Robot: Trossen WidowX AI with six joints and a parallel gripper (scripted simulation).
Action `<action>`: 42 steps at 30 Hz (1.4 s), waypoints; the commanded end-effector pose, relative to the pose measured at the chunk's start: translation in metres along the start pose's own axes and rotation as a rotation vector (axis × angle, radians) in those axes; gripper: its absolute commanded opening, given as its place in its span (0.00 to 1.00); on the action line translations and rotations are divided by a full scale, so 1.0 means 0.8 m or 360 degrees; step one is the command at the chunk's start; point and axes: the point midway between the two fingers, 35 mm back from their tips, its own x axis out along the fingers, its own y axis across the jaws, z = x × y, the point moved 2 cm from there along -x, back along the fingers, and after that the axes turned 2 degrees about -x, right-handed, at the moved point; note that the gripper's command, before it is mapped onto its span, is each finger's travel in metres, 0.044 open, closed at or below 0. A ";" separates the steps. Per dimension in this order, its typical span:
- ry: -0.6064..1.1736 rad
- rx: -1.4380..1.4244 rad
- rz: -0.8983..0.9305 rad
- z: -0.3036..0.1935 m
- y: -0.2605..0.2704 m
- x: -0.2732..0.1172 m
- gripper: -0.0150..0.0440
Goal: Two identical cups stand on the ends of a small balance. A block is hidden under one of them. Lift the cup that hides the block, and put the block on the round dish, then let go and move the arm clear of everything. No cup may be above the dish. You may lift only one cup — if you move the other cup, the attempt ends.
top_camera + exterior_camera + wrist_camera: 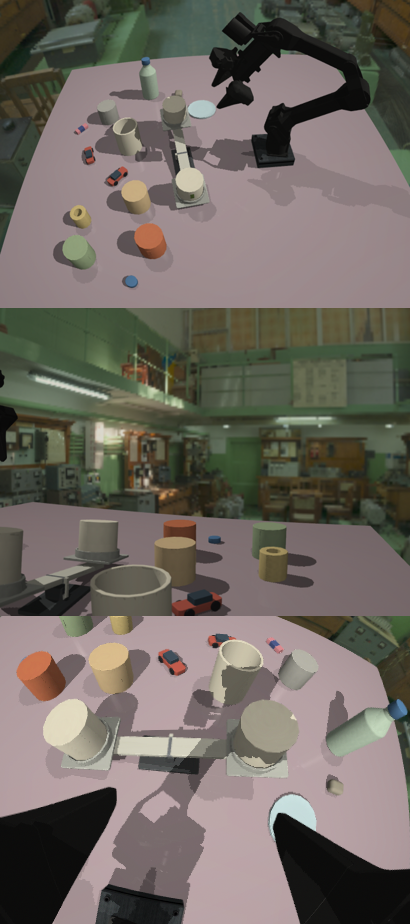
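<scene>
A cream cup stands upside down on the front end of the balance. The other cup, in the arm's shadow, stands upside down on the back end. I cannot tell which end is lower. The block is hidden. The round pale blue dish lies beside the back cup and bears nothing visible; a finger partly covers it in the wrist view. My gripper is open and empty, raised on the arm's side of the balance.
A small beige block-like piece lies behind the back cup. A bottle, an open beige cup and a grey cylinder stand beyond the balance. Toy cars and several coloured cylinders stand left and front.
</scene>
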 end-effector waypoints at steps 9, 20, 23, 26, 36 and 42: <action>-0.0210 -0.0035 0.0155 0.022 0.023 -0.020 1.00; 0.0037 0.0450 0.0284 0.044 0.032 0.002 1.00; 0.0119 0.0589 0.0301 0.050 0.037 0.010 1.00; 0.0203 0.0725 0.0307 0.057 0.042 0.018 1.00; 0.0497 0.1167 0.0260 0.077 0.071 0.052 1.00; 0.0661 0.1422 0.0158 0.085 0.092 0.073 1.00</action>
